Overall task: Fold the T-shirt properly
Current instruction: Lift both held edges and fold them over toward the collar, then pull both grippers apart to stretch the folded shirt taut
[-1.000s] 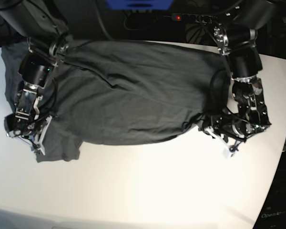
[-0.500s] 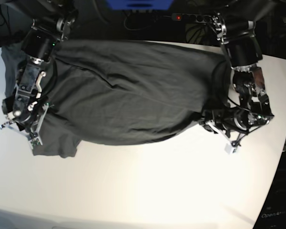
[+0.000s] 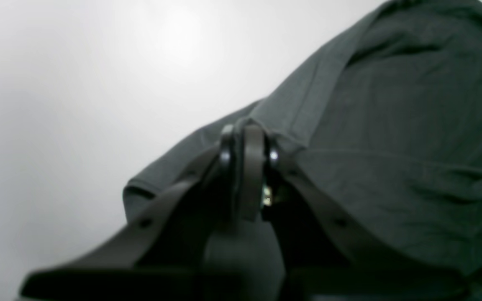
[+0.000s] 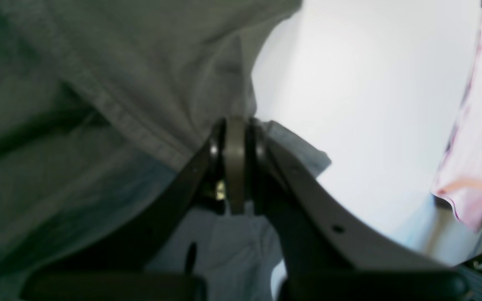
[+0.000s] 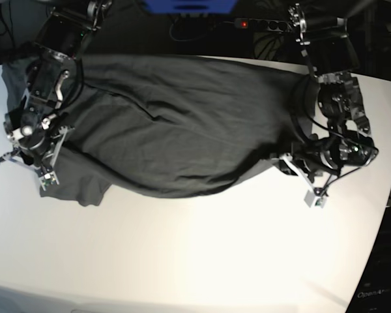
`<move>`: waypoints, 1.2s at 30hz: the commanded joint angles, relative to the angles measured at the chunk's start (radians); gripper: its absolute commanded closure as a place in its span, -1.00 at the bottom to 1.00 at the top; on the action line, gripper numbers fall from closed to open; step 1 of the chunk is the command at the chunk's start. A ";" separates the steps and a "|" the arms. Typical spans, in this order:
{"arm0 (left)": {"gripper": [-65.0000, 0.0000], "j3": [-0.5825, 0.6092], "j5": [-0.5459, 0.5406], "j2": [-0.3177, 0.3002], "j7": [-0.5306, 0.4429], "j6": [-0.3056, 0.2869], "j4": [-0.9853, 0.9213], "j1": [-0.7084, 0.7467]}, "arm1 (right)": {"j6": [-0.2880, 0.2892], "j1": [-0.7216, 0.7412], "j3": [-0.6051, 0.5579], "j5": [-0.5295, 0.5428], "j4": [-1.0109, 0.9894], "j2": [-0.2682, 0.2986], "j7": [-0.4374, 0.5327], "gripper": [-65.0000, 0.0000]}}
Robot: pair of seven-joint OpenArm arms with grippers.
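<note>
dark grey t-shirt [image 5: 176, 130], wrinkled, spread wide across white table

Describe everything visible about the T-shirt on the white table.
The T-shirt is plain dark charcoal grey, with no print, made of soft, wrinkled cloth. It lies spread sideways across the far half of the white table, its near edge bulging toward the camera in a curve. Long creases run across the body, and a stitched hem shows in the wrist views. The left end effector and the right end effector are each shut on an edge of the cloth at opposite ends.
</note>
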 commanded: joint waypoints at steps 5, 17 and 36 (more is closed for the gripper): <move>0.91 -0.005 -0.054 -0.016 -0.011 -0.005 0.029 -0.009 | -0.005 0.007 0.007 -0.008 0.040 0.013 0.007 0.97; 0.91 -0.002 -0.258 -0.129 -0.011 -0.002 0.045 0.043 | -0.005 -0.056 0.007 -0.008 0.095 0.013 0.012 0.97; 0.91 0.000 -0.376 -0.249 -0.009 -0.013 0.086 0.063 | -0.005 -0.120 0.060 -0.004 0.161 0.054 0.015 0.97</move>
